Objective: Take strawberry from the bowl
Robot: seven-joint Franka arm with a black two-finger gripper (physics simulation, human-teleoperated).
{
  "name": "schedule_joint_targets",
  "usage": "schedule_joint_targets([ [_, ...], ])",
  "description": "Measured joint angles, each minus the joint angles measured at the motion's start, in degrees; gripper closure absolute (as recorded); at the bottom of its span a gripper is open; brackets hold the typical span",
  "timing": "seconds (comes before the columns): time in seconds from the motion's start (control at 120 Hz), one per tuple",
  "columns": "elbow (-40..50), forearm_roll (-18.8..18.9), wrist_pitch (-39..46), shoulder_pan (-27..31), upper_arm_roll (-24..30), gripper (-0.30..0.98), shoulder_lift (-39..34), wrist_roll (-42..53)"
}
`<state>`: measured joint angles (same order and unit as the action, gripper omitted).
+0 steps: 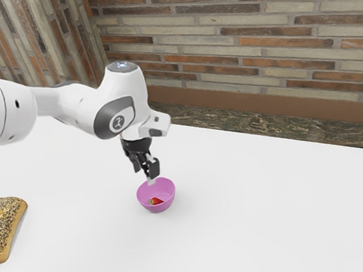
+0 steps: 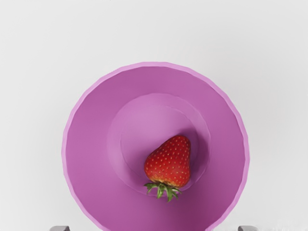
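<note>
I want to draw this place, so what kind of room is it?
Maybe a kitchen or dining room: there's a brick wall, and a white table with bread.

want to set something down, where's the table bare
Bare table lies from the bowl to the exterior view's right edge, and between bowl and bread. Crowded at the bowl: strawberry inside, tool above, arm reaching in from the exterior view's left.

the white, rounded arm (image 1: 74,104) has a dark grey panel (image 1: 102,120), round logo (image 1: 116,122) and black end effector (image 1: 147,172).
</note>
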<state>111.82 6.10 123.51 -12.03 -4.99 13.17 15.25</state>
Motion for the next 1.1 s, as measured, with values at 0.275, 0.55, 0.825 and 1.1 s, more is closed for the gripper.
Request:
schedule_joint_targets([
  [0.275,1.23,-0.14,4.09,0.06,0.07,0.33,3.14,10.58],
  [0.55,3.62,-4.05,9.21,0.44,-0.12,0.34,4.26,18.40],
  [0.825,6.83,-7.77,13.19,1.80,-0.41,0.34,3.38,23.73],
  [1.1,6.34,-7.89,15.34,1.92,-0.43,0.34,5.14,27.80],
])
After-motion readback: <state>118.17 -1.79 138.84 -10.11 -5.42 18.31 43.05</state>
